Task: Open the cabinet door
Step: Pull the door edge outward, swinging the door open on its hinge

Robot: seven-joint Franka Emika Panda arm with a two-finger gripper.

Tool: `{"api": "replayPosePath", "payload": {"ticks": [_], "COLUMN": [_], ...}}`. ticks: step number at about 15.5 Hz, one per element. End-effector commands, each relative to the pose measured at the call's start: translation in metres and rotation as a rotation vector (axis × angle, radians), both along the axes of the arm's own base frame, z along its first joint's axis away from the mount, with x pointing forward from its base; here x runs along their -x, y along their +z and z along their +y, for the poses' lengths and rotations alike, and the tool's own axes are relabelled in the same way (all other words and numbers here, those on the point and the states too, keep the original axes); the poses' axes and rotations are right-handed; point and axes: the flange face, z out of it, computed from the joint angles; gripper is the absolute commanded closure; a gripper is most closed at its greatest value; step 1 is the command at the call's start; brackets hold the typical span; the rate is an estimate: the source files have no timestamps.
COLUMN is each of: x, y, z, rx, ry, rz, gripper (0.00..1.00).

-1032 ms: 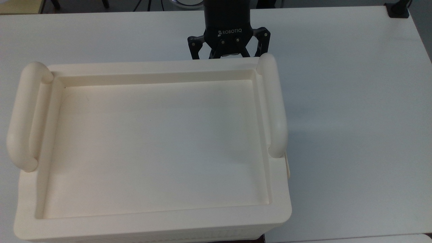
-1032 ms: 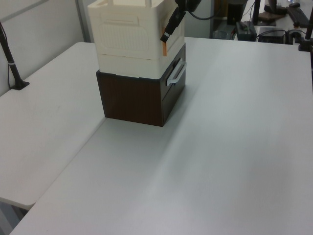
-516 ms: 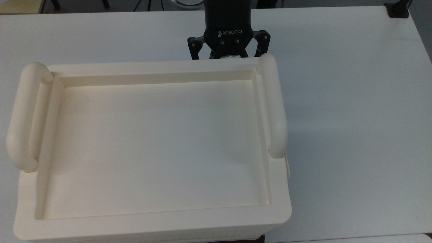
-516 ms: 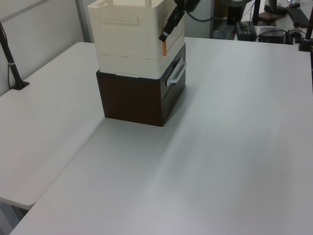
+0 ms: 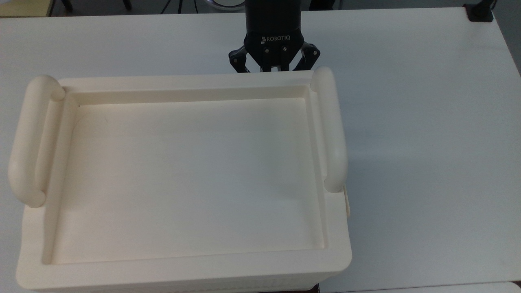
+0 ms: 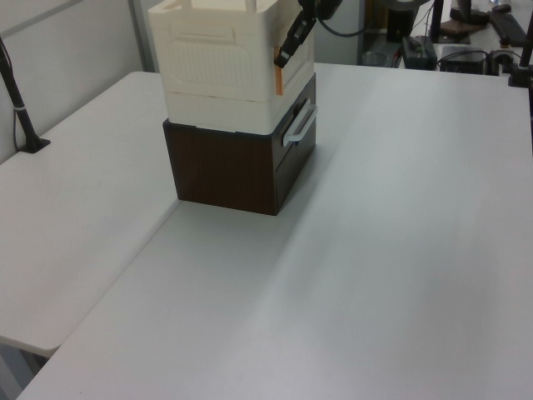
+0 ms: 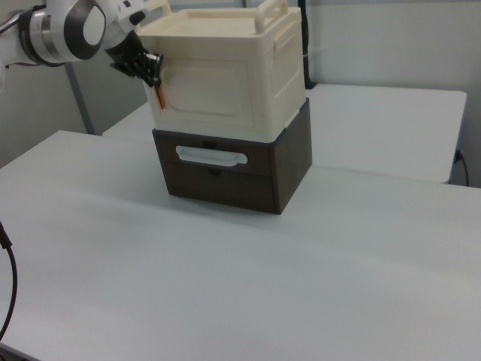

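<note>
The cabinet (image 5: 183,83) is a cream plastic box with a recessed tray top and two thick bar handles. It stands on a dark brown drawer unit (image 7: 233,177). The cabinet door (image 7: 207,90) is the flat cream panel on the side above the drawer's white handle (image 7: 210,156), and it lies flush with the box. An orange strip (image 7: 160,96) runs down the door's left edge in the right view. My gripper (image 7: 153,74) is shut on that edge, at the top of the strip. In the top view the gripper (image 5: 274,70) dips behind the cabinet's far rim, which hides its tips.
The white table (image 7: 301,286) spreads wide around the stack. A black clamp (image 5: 480,12) sits at the table's far right corner in the top view. A black post (image 6: 21,117) rises at the left view's left edge. Office clutter stands beyond the table.
The gripper's side linkages have drawn inward in the top view, so it has closed at the door's edge. The cabinet's top has shifted very slightly.
</note>
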Motion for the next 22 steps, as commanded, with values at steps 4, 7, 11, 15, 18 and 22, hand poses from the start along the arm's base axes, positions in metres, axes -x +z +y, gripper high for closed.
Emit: {"api": "replayPosePath", "payload": {"ticks": [4,7,11,15,18,22], "x": [0.01,0.02,0.045,0.086,0.111,0.122], "y": [-0.008,-0.005,0.0,0.026,0.057,0.091], "z": [-0.008,-0.014,-0.021,-0.031,-0.042,-0.044], "rx": [0.041,0.055,0.087,0.117,0.116,0.106], "ry": [-0.027,-0.036,-0.055,-0.079,-0.087,-0.087], "rz": [0.117,0.169,0.304,0.442,0.441,0.379], "gripper": [0.88,0.88,0.41,0.08,0.07,0.07]}}
